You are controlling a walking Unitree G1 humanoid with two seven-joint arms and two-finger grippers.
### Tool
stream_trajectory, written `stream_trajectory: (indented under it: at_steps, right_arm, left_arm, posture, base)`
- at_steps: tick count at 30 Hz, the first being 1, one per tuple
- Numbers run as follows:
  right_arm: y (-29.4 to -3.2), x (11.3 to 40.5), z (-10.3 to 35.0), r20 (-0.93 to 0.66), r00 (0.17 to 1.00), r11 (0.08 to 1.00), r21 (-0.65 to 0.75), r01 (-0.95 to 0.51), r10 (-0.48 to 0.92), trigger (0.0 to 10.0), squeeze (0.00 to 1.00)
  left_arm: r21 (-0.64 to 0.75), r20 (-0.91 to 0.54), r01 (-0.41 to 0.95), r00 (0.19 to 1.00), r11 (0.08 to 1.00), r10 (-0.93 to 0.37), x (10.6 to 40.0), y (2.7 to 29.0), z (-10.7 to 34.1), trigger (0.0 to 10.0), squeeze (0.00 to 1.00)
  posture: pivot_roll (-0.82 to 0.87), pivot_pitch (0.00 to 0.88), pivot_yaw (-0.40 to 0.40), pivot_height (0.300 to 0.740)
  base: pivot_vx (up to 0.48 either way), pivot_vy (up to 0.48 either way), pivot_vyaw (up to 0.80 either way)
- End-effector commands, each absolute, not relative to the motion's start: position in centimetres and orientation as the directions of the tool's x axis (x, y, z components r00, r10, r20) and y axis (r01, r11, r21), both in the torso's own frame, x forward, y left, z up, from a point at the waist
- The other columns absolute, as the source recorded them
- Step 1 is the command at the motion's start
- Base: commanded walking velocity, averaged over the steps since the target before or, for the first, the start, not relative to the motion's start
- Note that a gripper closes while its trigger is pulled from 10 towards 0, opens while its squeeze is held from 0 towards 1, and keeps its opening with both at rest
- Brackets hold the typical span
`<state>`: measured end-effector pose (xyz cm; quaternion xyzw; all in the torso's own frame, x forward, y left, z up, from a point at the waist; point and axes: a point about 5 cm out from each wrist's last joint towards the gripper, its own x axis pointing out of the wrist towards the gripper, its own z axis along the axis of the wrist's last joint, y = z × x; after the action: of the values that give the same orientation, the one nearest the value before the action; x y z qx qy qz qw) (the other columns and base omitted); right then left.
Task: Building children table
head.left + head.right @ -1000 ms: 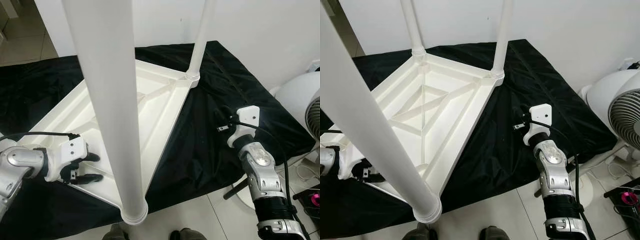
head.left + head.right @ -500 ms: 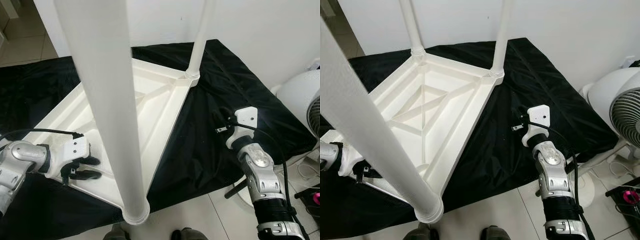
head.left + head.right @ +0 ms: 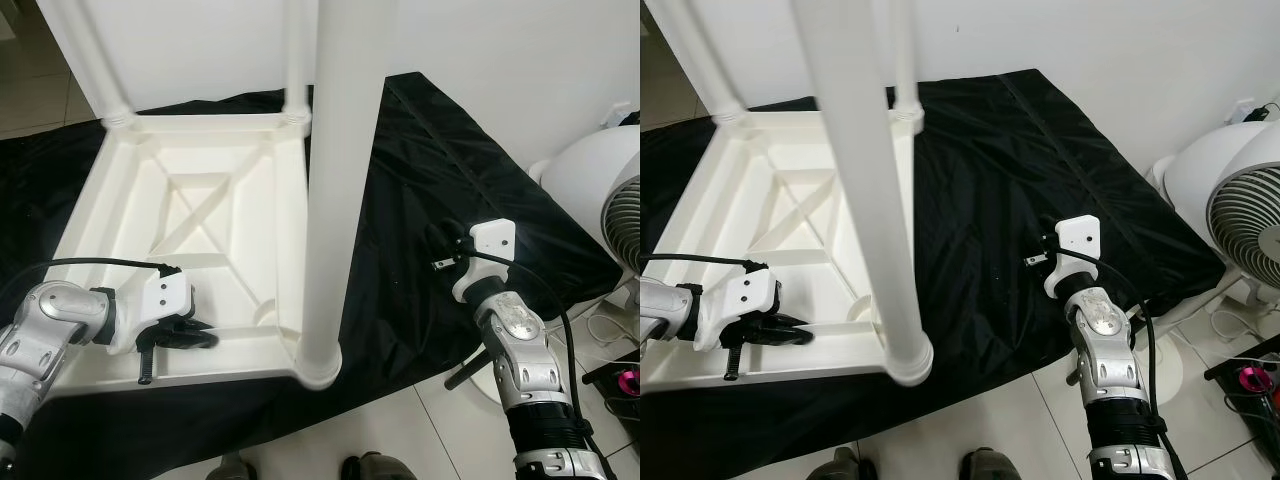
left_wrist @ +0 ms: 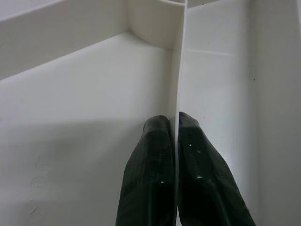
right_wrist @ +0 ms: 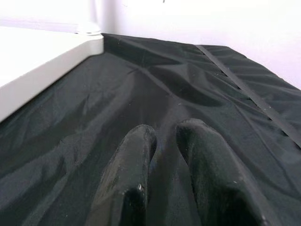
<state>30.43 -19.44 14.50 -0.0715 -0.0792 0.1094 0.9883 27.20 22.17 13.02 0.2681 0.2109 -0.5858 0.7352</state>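
The white children's table lies upside down on a black cloth, its round legs pointing up. The nearest leg rises close before the camera; two far legs stand by the wall. My left gripper is at the table's near edge, shut on a thin rib of the underside, one finger each side. My right gripper hovers over bare cloth to the right of the table, its fingers slightly open with nothing between them.
A white fan stands on the tiled floor at the right, with cables and a pink object beside it. A white wall runs behind the cloth. Two dark feet show at the bottom edge.
The table has swung round on the cloth: its near leg has moved right and its edges now lie square to me. My left gripper has shut on it. The right arm barely moved.
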Motion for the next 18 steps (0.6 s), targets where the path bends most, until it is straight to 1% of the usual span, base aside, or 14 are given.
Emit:
stream_trajectory:
  at_steps: [1,4,6,7,8,9,11,12,18]
  right_arm:
    - [-19.4,30.5,14.6,0.136,0.965,0.966,-0.160,-0.203,0.225,10.0,0.00]
    - [-19.4,30.6,14.6,0.135,0.965,0.966,-0.161,-0.203,0.225,10.0,0.00]
    - [-19.4,30.6,14.6,0.135,0.965,0.966,-0.161,-0.203,0.225,10.0,0.00]
    - [-19.4,30.6,14.6,0.135,0.965,0.966,-0.162,-0.203,0.225,10.0,0.00]
    - [-19.4,30.6,14.6,0.135,0.965,0.966,-0.162,-0.203,0.225,10.0,0.00]
    - [-19.3,30.6,14.6,0.135,0.965,0.965,-0.162,-0.204,0.227,10.0,0.00]
    - [-19.3,30.6,14.6,0.135,0.964,0.965,-0.162,-0.205,0.228,10.0,0.00]
    - [-19.3,30.6,14.6,0.135,0.964,0.965,-0.161,-0.205,0.228,10.0,0.00]
    - [-19.3,30.6,14.6,0.137,0.964,0.966,-0.160,-0.204,0.226,10.0,0.00]
  left_arm:
    - [0.188,-0.572,0.928,0.369,0.321,-0.732,27.7,22.6,12.7,0.0,0.00]
    - [0.213,-0.544,0.921,0.389,0.326,-0.744,27.8,21.9,12.8,0.0,0.00]
    - [0.213,-0.544,0.921,0.389,0.326,-0.744,27.8,21.9,12.8,0.0,0.00]
    - [0.221,-0.531,0.917,0.398,0.331,-0.748,27.8,21.6,12.8,1.8,0.00]
    - [0.221,-0.531,0.917,0.398,0.331,-0.748,27.8,21.6,12.8,1.8,0.00]
    - [0.243,-0.510,0.912,0.409,0.329,-0.757,27.9,21.0,12.9,10.0,0.00]
    - [0.248,-0.495,0.911,0.410,0.328,-0.766,27.9,20.5,12.9,10.0,0.00]
    - [0.244,-0.478,0.911,0.412,0.334,-0.776,27.9,20.1,13.0,10.0,1.00]
    - [0.233,-0.450,0.914,0.404,0.332,-0.796,27.8,19.6,13.2,10.0,1.00]
  posture:
    - [-0.03,0.085,0.029,0.740]
    - [-0.03,0.086,0.026,0.740]
    - [-0.03,0.086,0.026,0.740]
    - [-0.03,0.086,0.026,0.740]
    - [-0.03,0.086,0.026,0.740]
    - [-0.03,0.086,0.025,0.740]
    - [-0.03,0.086,0.025,0.740]
    - [-0.03,0.087,0.024,0.740]
    - [-0.03,0.087,0.024,0.740]
  base:
    - [0.000,0.000,0.00]
    - [0.000,0.000,0.00]
    - [0.000,0.000,0.00]
    - [0.000,0.000,0.00]
    - [0.000,0.000,0.00]
    - [0.000,0.000,0.00]
    - [0.000,0.000,0.00]
    - [0.000,0.000,0.00]
    - [0.000,0.000,0.00]
